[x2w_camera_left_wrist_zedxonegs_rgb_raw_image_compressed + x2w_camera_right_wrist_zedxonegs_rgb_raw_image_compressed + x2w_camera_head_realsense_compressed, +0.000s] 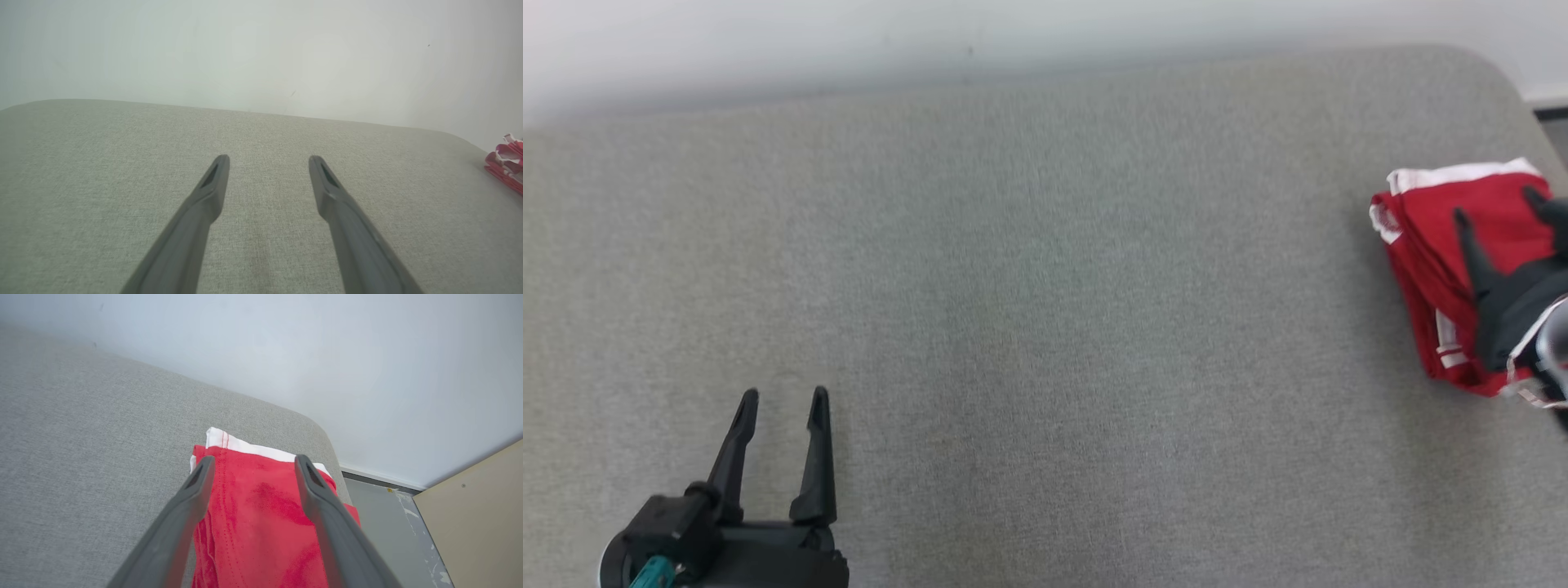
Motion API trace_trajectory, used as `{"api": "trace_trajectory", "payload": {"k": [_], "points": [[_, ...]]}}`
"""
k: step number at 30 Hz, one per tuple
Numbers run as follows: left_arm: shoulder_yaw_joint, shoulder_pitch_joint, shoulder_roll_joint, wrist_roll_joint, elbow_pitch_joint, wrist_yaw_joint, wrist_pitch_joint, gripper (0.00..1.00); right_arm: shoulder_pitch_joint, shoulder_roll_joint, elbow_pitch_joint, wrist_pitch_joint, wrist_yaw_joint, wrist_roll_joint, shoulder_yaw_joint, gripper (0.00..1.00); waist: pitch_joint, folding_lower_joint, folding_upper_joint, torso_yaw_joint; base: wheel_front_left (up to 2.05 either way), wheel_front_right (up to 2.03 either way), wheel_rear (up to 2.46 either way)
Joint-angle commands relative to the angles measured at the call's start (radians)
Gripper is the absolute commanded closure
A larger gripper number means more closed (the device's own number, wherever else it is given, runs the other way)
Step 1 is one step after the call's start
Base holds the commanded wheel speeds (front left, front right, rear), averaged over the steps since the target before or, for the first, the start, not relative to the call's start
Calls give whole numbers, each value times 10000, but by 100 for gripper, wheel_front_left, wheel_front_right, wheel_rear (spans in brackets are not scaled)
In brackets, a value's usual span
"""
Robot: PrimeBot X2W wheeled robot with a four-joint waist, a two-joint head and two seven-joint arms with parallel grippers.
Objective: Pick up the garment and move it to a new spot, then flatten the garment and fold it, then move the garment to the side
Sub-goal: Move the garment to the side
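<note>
Garment point(1429, 245) lies folded at the desk's point(1045, 286) right end, so folding and side placement appear complete. Right tool point(1496, 204) hangs released over it, grasping nothing. Left tool point(784, 395) is released, well apart. Probably only retraction remains.

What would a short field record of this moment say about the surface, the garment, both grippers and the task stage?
surface: grey fabric-covered pad against a pale wall
garment: red with white trim, folded compact, lying at the surface's right end near its rounded corner
left gripper: open, holding nothing, over bare surface at the lower left of the head view
right gripper: open, fingers spread over the garment, not clamping it
task stage: garment looks folded and set to the side
</note>
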Motion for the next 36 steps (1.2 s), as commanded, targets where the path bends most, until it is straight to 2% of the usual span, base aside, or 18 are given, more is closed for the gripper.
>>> {"api": "trace_trajectory", "payload": {"k": [1,3,6,12,20,29,36], "points": [[110,255,-2,-165,17,48,5,0,409,398,-246,-392,-26,200,-353,0,-770,1,1,64,0,0,0],[171,419,-15,-226,77,66,5,0,879,836,-557,-737,-26,480,-607,0,-1078,1,1,91,0,0,0],[231,557,-19,-196,137,85,5,0,1352,1067,-891,-1000,-26,527,-738,0,-1383,1,1,152,0,0,0],[472,1035,-34,-138,304,243,5,0,2814,1947,-1813,-1655,-26,854,-931,0,-2129,1,1,318,0,0,0],[712,1601,-43,-130,389,417,5,0,4373,3005,-2569,-2293,-26,789,-1610,0,-2593,1,1,408,0,0,0],[588,1901,-45,-160,500,482,5,0,5520,3606,-2726,-2491,-26,232,-2467,0,-2878,1,1,390,0,0,0],[435,2044,-43,-239,584,531,5,0,5924,3859,-2964,-2517,-26,-79,-2752,0,-2910,1,1,255,0,0,0]]}}
